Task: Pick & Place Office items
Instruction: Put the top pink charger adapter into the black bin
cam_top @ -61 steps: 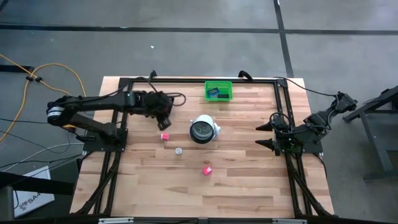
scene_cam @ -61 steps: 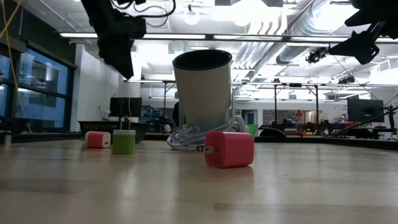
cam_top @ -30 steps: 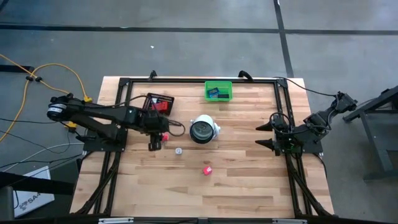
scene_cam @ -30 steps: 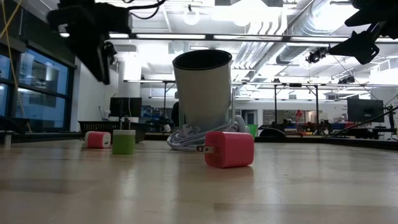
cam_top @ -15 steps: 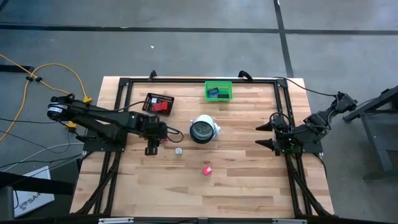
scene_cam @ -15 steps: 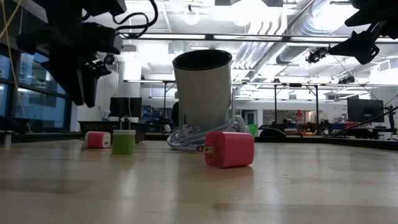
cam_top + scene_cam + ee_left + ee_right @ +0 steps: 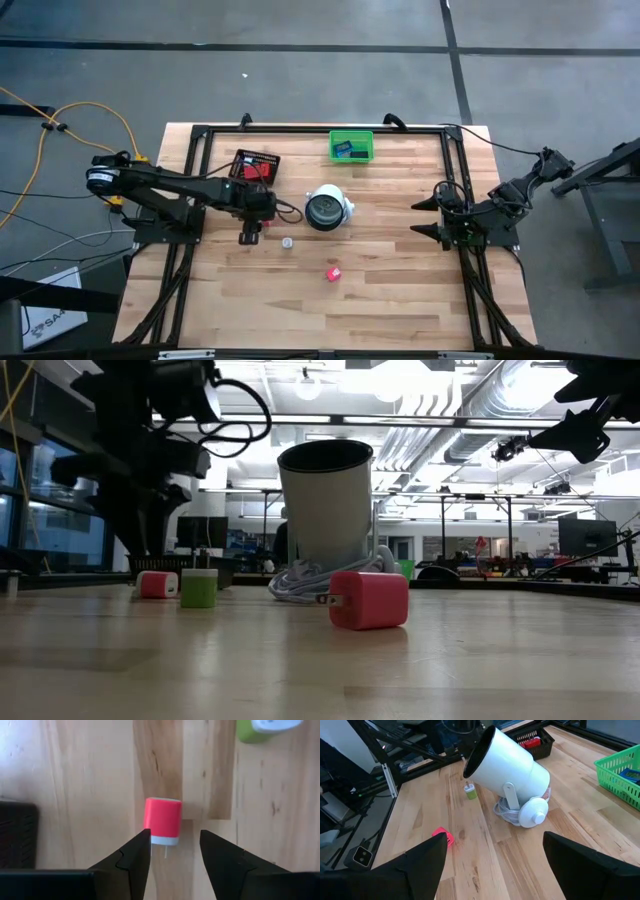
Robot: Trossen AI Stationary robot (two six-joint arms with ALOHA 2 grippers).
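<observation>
Lining up on the red charger block

Our left hand (image 7: 171,851) hovered part-open just short of the red block (image 7: 163,820) lying on the tabletop (image 7: 90,780); we judged centring, then descending, best. Farther off, our right hand (image 7: 492,857) waited wide.

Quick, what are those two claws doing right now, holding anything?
Left gripper: open, empty, poised over the red charger block.
Right gripper: open, empty, waiting at the table's right side.
</observation>
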